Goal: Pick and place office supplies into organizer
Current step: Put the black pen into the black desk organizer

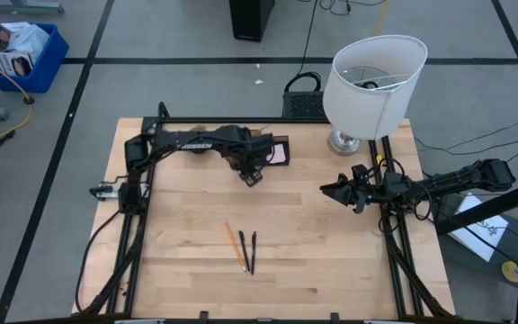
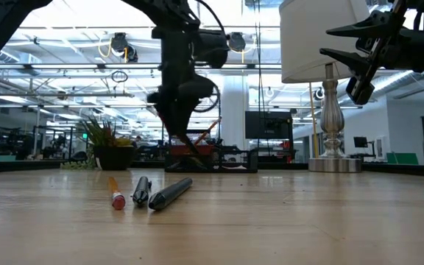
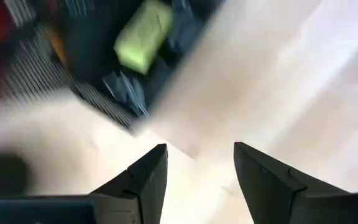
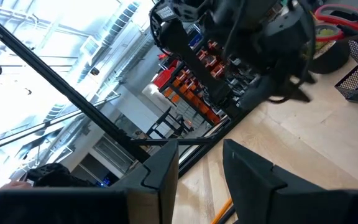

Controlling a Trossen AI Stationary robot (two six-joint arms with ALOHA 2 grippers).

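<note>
Overhead, wooden table [image 1: 196, 270] filled my view; white lamp [image 1: 371, 85] stood at far right corner. Left gripper [image 1: 253, 174] hovered just beside organizer [image 1: 277, 151] at far edge, fingers spread, nothing between them. Right gripper [image 1: 342, 190] waited near lamp, fingers parted, empty. Orange pencil [image 1: 233, 243] and two black pens [image 1: 249, 251] lay mid-table, well apart from organizer. Yellow-green piece [image 3: 143, 35] sat inside organizer. Risk I judged: left arm swinging away could clip organizer, shoving it.
</note>
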